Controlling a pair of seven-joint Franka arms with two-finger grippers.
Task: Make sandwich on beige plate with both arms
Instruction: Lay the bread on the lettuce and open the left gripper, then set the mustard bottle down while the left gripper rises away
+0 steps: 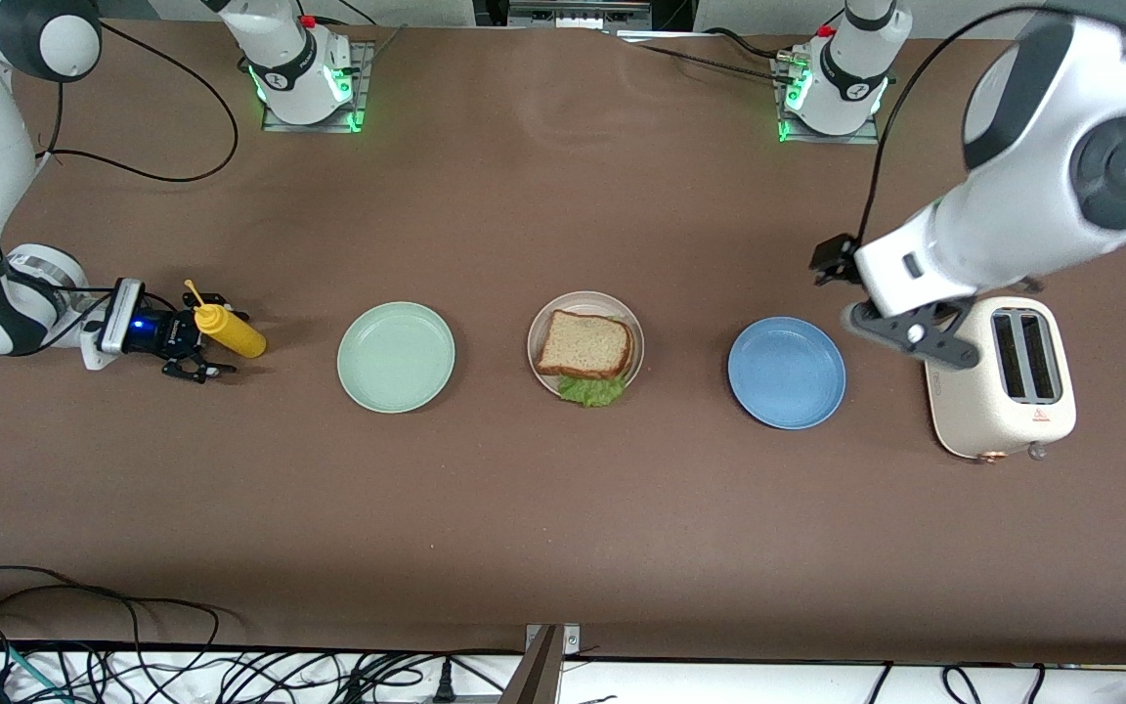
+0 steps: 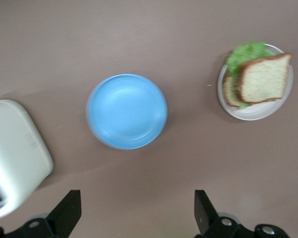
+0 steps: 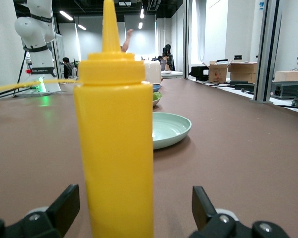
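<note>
Brown table (image 1: 563,508) carries the sandwich (image 1: 585,351) on the beige plate (image 1: 541,323), midway. Right gripper (image 1: 199,348) stands spread around a yellow bottle (image 1: 229,330); left gripper (image 2: 138,210) hangs open near the toaster (image 1: 1002,376). Only the right wrist view shows offices.

On my screen the desk (image 1: 563,508) is a flat, plain brown. At centre I see the beige plate (image 1: 541,318), pale off-white, carrying the sandwich (image 1: 584,347): speckled tan bread with darker crust and ruffled green lettuce. Beside it sit a mint green plate (image 1: 396,356) and a solid blue plate (image 1: 786,373). The toaster (image 1: 1003,386) is cream with dark slots. At centre left, the squeeze bottle (image 1: 228,330) is bright yellow.
</note>
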